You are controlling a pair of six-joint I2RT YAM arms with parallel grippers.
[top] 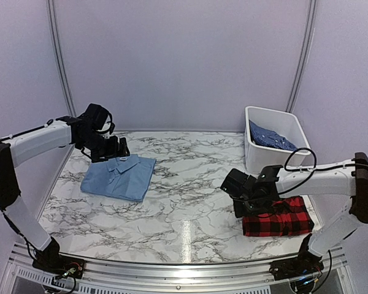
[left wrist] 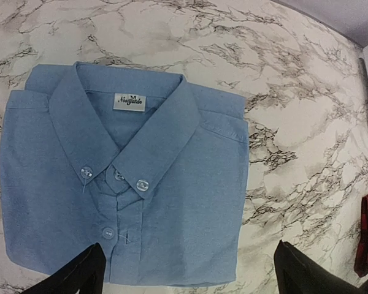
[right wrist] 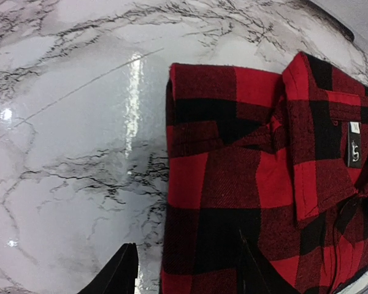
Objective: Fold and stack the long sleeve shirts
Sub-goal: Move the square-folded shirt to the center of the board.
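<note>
One pincer is held spread, the other is half open and closing: left gripper [left wrist: 190,269] spread over the folded light blue shirt [left wrist: 122,177], right gripper [right wrist: 184,269] closing, set astride an edge of the plaid shirt [right wrist: 257,184], far right. All layers should be pinched together before lifting.

I see the light blue shirt [top: 119,177] folded flat on the left of the desk [top: 190,202], buttoned collar up. The red-and-black plaid shirt [top: 282,217] lies folded near right, collar up. The dark blue shirt [top: 270,138] sits loosely in the white bin [top: 276,111].
</note>
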